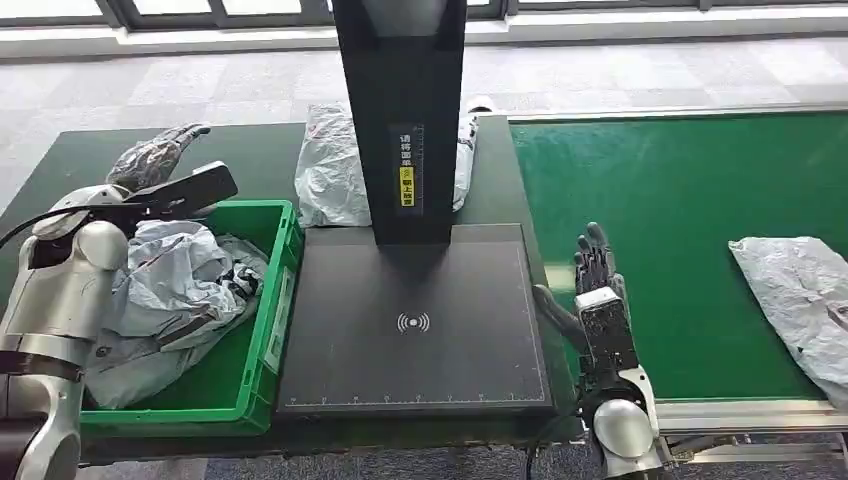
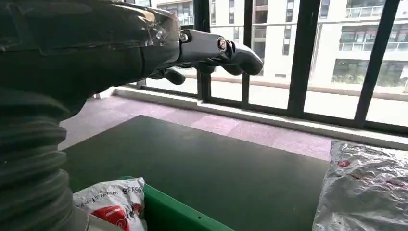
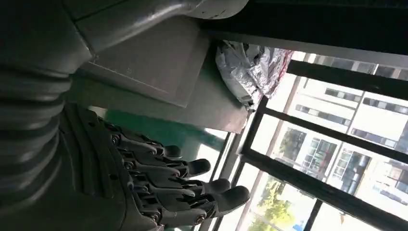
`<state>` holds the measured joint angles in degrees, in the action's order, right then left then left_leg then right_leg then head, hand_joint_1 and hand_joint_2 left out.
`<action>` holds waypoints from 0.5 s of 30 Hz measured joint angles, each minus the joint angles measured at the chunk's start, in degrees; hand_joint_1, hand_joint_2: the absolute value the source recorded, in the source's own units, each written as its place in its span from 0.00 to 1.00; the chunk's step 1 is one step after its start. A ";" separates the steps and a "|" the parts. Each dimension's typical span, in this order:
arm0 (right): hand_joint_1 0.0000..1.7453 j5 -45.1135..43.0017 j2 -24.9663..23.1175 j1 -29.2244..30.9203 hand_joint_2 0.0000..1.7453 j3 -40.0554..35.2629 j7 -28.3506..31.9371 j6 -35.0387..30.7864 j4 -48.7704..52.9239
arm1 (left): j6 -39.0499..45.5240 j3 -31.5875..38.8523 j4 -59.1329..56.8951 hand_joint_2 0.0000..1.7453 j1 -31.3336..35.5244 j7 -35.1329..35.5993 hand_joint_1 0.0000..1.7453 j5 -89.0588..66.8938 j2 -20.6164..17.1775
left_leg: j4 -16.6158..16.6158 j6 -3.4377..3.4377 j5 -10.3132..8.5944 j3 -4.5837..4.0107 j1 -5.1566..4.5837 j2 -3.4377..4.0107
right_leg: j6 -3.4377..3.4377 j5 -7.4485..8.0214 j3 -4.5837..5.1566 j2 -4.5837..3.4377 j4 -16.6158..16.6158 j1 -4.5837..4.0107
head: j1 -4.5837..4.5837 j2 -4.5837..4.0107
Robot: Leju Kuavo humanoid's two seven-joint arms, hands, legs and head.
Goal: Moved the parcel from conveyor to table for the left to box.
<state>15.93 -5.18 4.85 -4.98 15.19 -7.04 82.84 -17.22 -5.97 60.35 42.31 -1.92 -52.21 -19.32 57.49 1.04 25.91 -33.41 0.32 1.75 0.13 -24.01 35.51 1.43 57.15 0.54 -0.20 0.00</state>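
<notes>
Two robot hands are in our view, both holding nothing. Our right robot hand (image 1: pixel 596 268) has its fingers spread and stands at the conveyor (image 1: pixel 660 190) edge. The parcel (image 1: pixel 800 295) lies on the belt well to its right, long axis slanting away; our left robot hand (image 1: pixel 165 160), also spread, is far off.

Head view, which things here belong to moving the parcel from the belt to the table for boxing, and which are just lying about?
Part of the job:
- parcel on the belt
- green belt
- table
- parcel on the table
- green box, holding bagged parcels
- right hand, open
- left hand, open

Just lying about:
- black scanner stand
- its dark pad
</notes>
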 measured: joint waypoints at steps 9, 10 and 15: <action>0.00 0.94 0.17 -1.89 1.00 0.81 -0.92 -0.26 1.33 | -3.48 -0.81 1.90 1.00 0.27 -3.02 0.00 13.65 0.02 | 0.00 0.00 0.01 -0.01 -0.01 -0.01 | 0.00 0.00 0.02 0.01 -0.01 0.01 | 0.02 -0.02; 0.00 1.12 0.17 -1.93 1.00 0.81 -1.03 -0.68 1.51 | -2.90 -0.81 2.01 1.00 0.01 -3.02 0.00 15.71 0.70 | 0.00 0.00 0.01 -0.01 -0.01 -0.05 | 0.01 -0.01 -0.01 0.05 -0.01 0.02 | 0.00 -0.02; 0.00 1.46 0.17 -1.99 1.00 0.81 -1.03 -1.38 1.99 | -0.87 -1.77 2.36 1.00 -1.20 -2.60 0.00 18.95 2.43 | 0.00 -0.01 0.01 0.00 -0.02 0.11 | 0.00 0.01 0.01 -0.02 -0.02 0.03 | 0.00 0.00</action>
<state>17.40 -5.01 2.87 -4.17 14.16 -8.41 84.83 -18.10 -7.74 62.71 41.11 -4.52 -33.26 -16.90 57.49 1.03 25.93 -33.42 0.31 1.86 0.13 -24.01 35.52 1.41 57.14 0.57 -0.20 0.00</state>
